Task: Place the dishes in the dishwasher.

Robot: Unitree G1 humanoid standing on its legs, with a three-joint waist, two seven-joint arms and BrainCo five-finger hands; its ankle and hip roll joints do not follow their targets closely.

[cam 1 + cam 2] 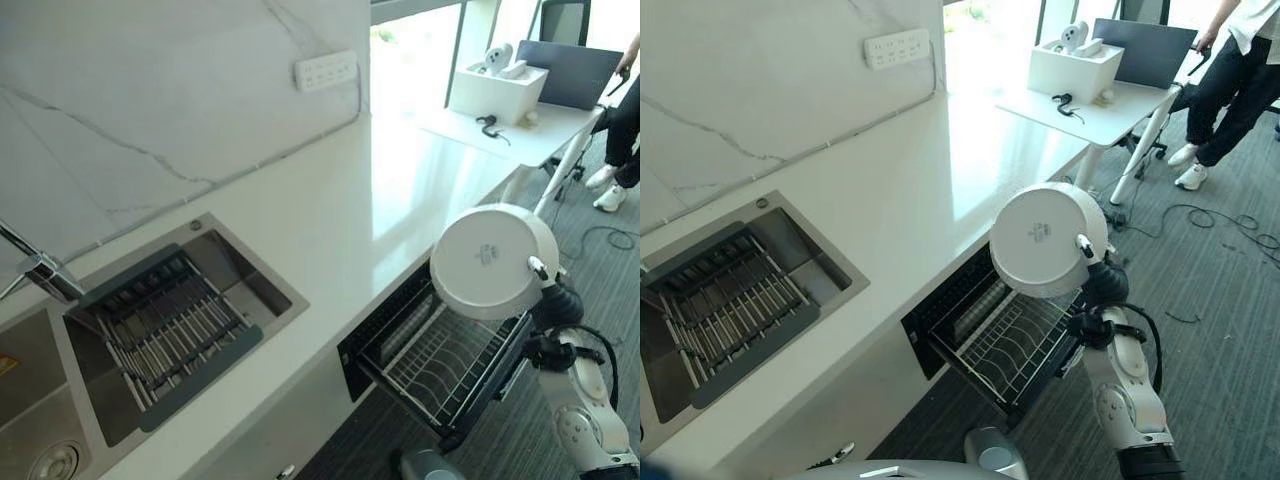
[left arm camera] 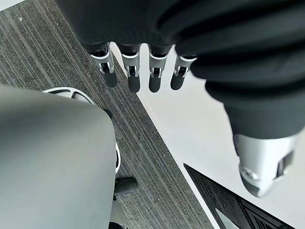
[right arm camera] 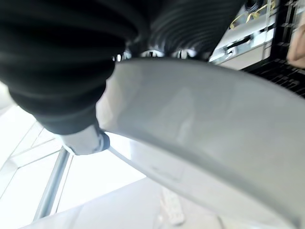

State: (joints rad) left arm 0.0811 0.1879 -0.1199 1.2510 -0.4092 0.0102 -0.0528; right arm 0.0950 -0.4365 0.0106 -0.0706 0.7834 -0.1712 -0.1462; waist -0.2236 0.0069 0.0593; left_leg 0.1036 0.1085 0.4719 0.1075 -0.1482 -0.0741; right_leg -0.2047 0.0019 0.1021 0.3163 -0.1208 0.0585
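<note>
A white dish [image 1: 492, 260] is held up on edge with its underside toward my head, just above the pulled-out wire rack [image 1: 447, 366] of the dishwasher under the counter. My right hand [image 1: 540, 268] is shut on the dish's right rim, with the thumb over the edge. In the right wrist view the dish [image 3: 205, 138] lies across the palm with the thumb [image 3: 84, 141] against it. The rack [image 1: 1012, 347] looks bare. My left hand [image 2: 134, 71] hangs over the grey carpet beside the counter edge, fingers straight and holding nothing.
The white counter [image 1: 340, 215] holds a steel sink [image 1: 215, 250] with a dark draining rack [image 1: 170, 325] and a tap [image 1: 35, 270]. A socket strip [image 1: 326, 70] is on the wall. Beyond stand a white table [image 1: 1120, 115] with a box and a laptop, and a person [image 1: 1240, 60].
</note>
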